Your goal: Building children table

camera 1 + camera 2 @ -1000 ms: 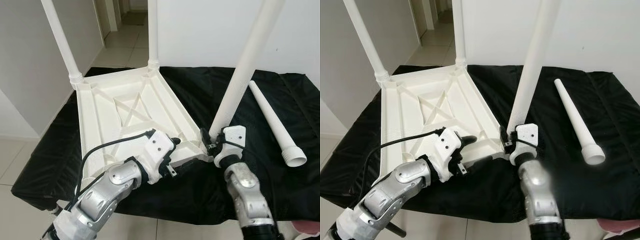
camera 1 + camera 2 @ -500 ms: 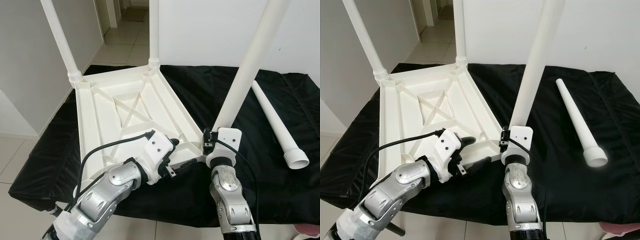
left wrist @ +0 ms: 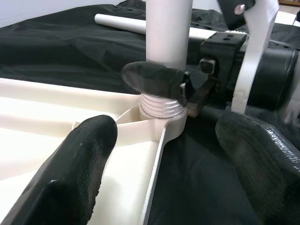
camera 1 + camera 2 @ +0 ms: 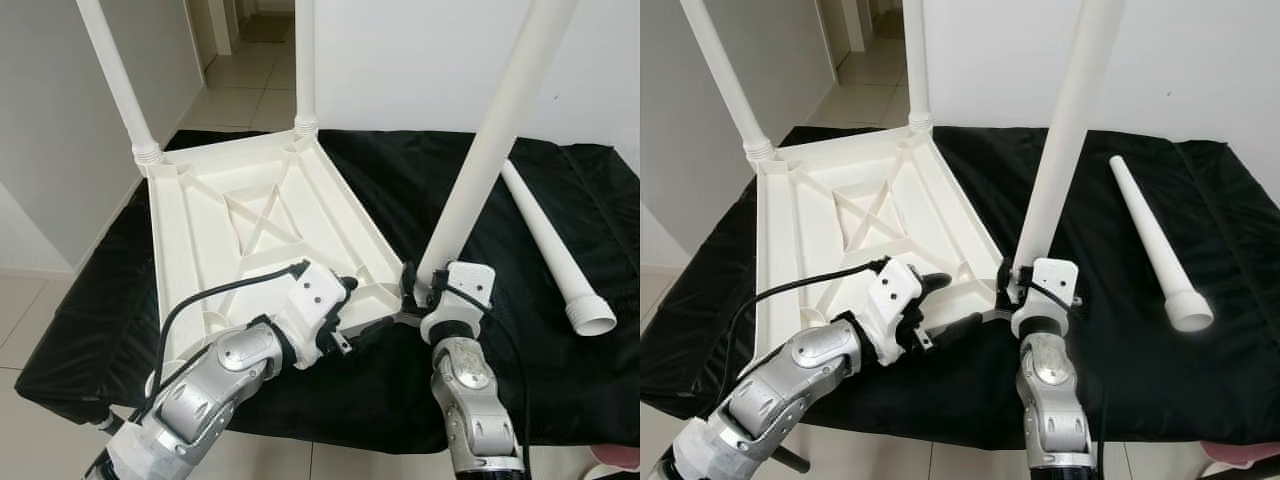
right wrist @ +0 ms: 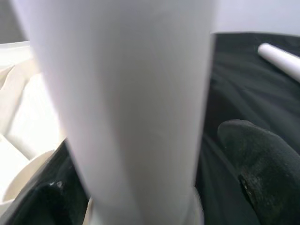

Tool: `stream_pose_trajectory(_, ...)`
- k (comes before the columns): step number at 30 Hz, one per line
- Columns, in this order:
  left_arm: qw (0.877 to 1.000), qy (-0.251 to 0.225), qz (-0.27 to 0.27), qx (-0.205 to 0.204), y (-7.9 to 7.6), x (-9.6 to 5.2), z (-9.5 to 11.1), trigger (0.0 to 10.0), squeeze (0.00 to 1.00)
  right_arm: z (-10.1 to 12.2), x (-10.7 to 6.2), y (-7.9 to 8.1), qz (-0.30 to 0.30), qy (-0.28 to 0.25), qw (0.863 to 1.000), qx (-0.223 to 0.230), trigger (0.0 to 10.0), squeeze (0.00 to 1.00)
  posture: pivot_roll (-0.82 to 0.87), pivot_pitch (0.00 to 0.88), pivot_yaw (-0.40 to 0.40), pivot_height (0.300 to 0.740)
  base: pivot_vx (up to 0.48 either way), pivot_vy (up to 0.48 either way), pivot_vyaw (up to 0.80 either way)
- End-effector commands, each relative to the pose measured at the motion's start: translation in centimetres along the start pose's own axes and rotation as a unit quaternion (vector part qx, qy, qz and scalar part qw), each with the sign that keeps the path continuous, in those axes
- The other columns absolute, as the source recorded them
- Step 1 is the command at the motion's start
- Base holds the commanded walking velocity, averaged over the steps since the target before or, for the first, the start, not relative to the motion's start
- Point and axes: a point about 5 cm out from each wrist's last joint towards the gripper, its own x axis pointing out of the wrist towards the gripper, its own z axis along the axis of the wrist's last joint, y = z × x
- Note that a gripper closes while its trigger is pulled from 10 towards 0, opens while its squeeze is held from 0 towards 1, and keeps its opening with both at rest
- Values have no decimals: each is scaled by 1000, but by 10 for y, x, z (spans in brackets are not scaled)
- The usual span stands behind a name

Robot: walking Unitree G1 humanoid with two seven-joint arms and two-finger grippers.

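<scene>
The white tabletop point(image 4: 260, 230) lies upside down on the worktop point(image 4: 560, 390), which is draped in black cloth. Two legs point(image 4: 112, 80) already stand in its far corners. A third leg point(image 4: 490, 150) sits with its threaded end in the near right corner socket point(image 3: 161, 110).

The right end effector point(image 4: 418, 288) is at this leg just above the socket, fingers open around its base. Against the picture half a second ago, its wrist housing has rotated and the forearm has swung outward to the right. The leg leans much as it did. This reads as a re-grip between turns.

In the left wrist view several threads remain exposed above the socket, so in my judgement the leg is not fully seated.

The left end effector point(image 3: 159, 154) stays at the near edge of the tabletop beside that corner, fingers spread wide, one over the tabletop and one over the cloth, closed on nothing.

The fourth leg point(image 4: 555, 250) lies loose on the cloth to the right, well apart.
</scene>
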Motion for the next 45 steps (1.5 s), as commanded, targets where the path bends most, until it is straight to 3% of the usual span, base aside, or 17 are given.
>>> stream_pose_trajectory(1, 998, 5, -62, 8, -6, 0, -2, 10000, 0, 2, 2, -4, 38, -8, 999, 0, 10000, 0, -83, 36, 54, 740, 0, 0, 0)
stream_pose_trajectory(6, 998, 5, -65, 10, -6, 1, -2, 10000, 0, 1, 5, -8, 80, -1, 997, 1, 10000, 0, -86, 28, 59, 740, 0, 0, 0)
stream_pose_trajectory(8, 998, 4, -68, 13, -4, 1, 1, 10000, 0, 3, 10, -9, 102, 3, 995, 5, 10000, 0, -87, 70, 49, 740, 0, 0, 0)
stream_pose_trajectory(15, 998, 2, -65, 14, -2, 3, 5, 10000, 0, 3, 14, -8, 138, 8, 990, 9, 10000, 0, -93, 99, 31, 740, 0, 0, 0)
stream_pose_trajectory(20, 998, 3, -69, 13, -4, 3, 5, 10000, 0, 7, 19, -6, 208, 3, 978, 3, 10000, 0, -96, 122, 38, 740, 0, 0, 0)
stream_pose_trajectory(26, 997, 4, -76, 15, -5, 4, 6, 10000, 0, 7, 23, -8, 237, 5, 972, -8, 10000, 0, -97, 117, 46, 740, 0, 0, 0)
stream_pose_trajectory(29, 997, 5, -79, 14, -4, 5, 6, 10000, 0, 10, 27, -9, 275, 2, 961, -17, 10000, 0, -95, 108, 55, 740, 0, 0, 0)
stream_pose_trajectory(41, 996, 8, -86, 17, -7, 6, 5, 10000, 0, 13, 36, -11, 321, 1, 947, -26, 10000, 0, -68, 93, 40, 740, 0, 0, 0)
stream_pose_trajectory(42, 996, 9, -87, 16, -7, 5, 5, 10000, 0, 13, 37, -10, 326, 1, 945, -31, 6627, 0, -68, 88, 39, 740, 0, 0, 0)
stream_pose_trajectory(44, 996, 9, -87, 16, -7, 5, 5, 10000, 0, 13, 37, -10, 326, 1, 945, -31, 6627, 0, -68, 88, 39, 740, 0, 0, 0)
stream_pose_trajectory(45, 996, 10, -88, 17, -8, 5, 4, 10000, 0, 13, 38, -10, 333, -1, 942, -36, 902, 0, -68, 86, 38, 740, 0, 0, 0)
